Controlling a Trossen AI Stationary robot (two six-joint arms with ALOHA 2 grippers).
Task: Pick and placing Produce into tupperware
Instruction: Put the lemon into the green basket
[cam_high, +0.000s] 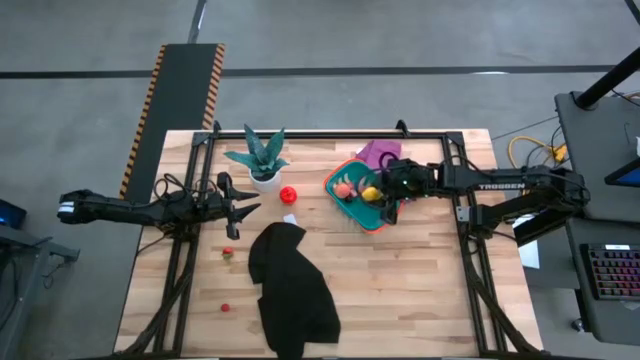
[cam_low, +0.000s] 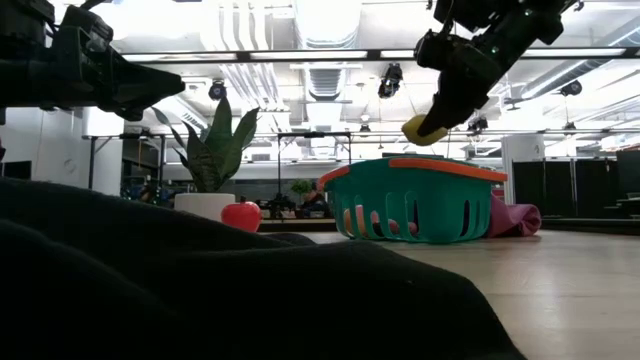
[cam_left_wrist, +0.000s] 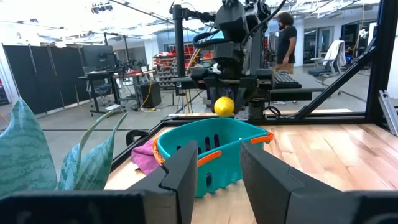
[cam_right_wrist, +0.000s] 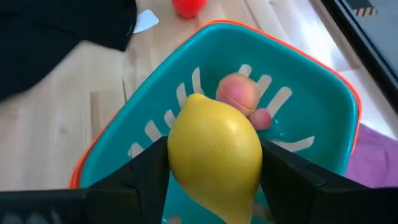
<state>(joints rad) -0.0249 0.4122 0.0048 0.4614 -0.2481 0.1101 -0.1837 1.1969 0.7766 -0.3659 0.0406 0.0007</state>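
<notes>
Above the teal tupperware (cam_right_wrist: 323, 124), right jaws clamp the yellow lemon (cam_right_wrist: 214, 163) (left jaws apart).

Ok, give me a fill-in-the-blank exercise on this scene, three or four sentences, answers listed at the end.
1. The right gripper holds a lemon whose colour is ____.
2. That lemon hangs directly above the teal ____.
3. The red tomato lies on the table beside the potted ____.
4. The left gripper waits with its fingers ____.

Missing words: yellow; tupperware; plant; open
</notes>
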